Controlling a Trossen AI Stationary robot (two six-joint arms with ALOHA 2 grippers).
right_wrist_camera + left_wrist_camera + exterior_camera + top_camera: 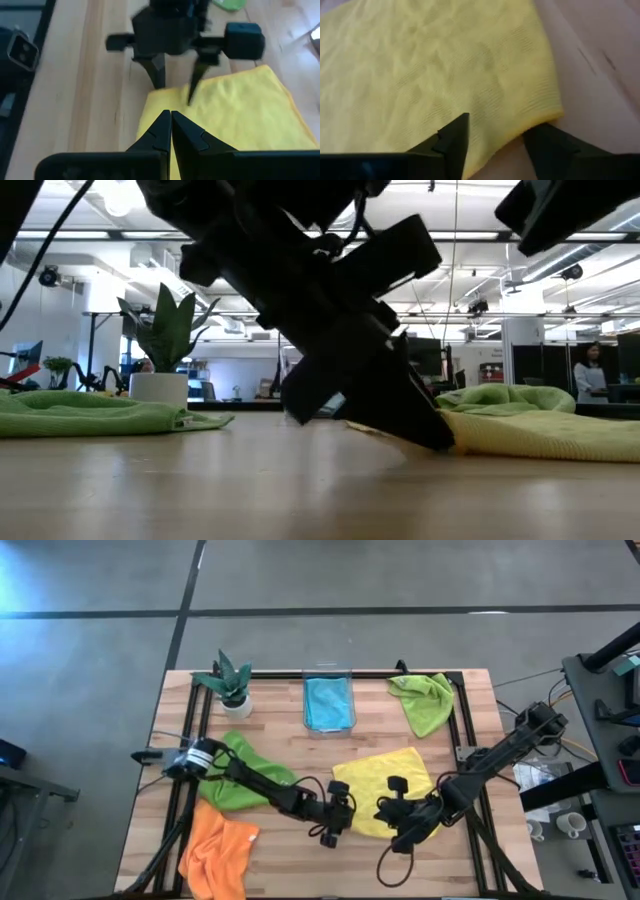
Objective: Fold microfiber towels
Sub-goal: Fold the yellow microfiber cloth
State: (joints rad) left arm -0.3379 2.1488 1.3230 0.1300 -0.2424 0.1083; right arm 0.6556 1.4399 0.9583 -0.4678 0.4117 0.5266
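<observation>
The soft yellow microfiber towel [385, 790] lies spread on the pale wooden table [300, 755], right of centre and toward the near edge, and the coming move turns on its near-left corner. The left gripper [495, 145] sits right at that corner, its two dark fingers standing apart, one resting over the cloth and the other on bare wood just beyond the hem, so the corner lies between them; the towel stretches away from the fingers toward the far right. The right gripper [170, 131] has its fingers pressed together and hovers over the same left edge of the cloth, approaching from the far right side and facing the left gripper just beside it. Both arms are near, but the left one looks better placed to pinch the corner, since its fingers already straddle the hem. Elsewhere on the table are a darker green towel [240, 780] at the left under the left arm, an orange towel [215, 850] at the near left, a lime green towel [425, 700] at the far right, a blue towel inside a clear plastic bin [329, 702] at the far middle, and a small potted plant [230, 685] at the far left. Beyond the table the low view shows an open workroom with ceiling lights and a person standing far off at the right.
</observation>
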